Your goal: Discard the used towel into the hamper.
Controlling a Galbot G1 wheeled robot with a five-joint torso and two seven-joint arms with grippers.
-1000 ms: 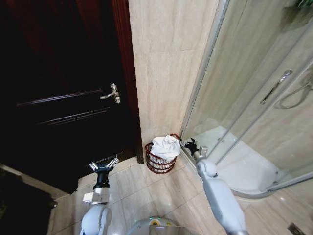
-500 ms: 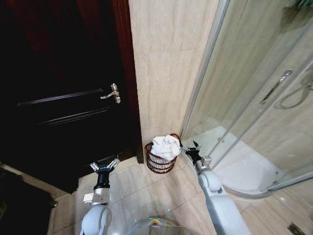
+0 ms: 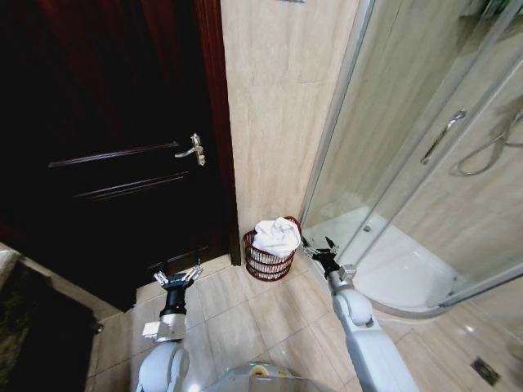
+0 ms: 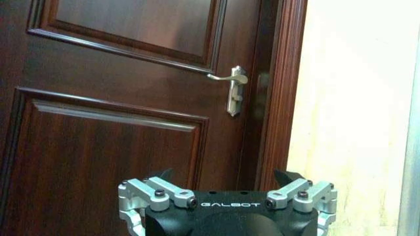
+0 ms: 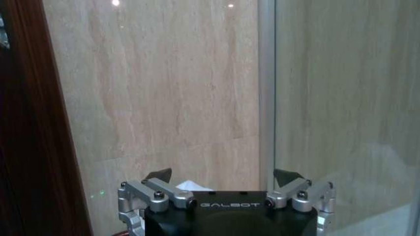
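The hamper, a small round dark red wire basket, stands on the tiled floor against the beige wall between the door frame and the shower. A white towel lies bunched in it, heaped above the rim; a corner of the towel peeks over the right wrist's mount. My right gripper hangs open and empty just right of the hamper, at about rim height. My left gripper is open and empty over the floor by the door, well left of the hamper.
A dark wooden door with a metal lever handle fills the left side. A curved glass shower enclosure with a white tray stands on the right. Beige floor tiles lie open in front of me.
The head view has shifted, so the camera moved. My right gripper has drawn back a little from the hamper's rim. The towel stays in the hamper and the left arm holds still.
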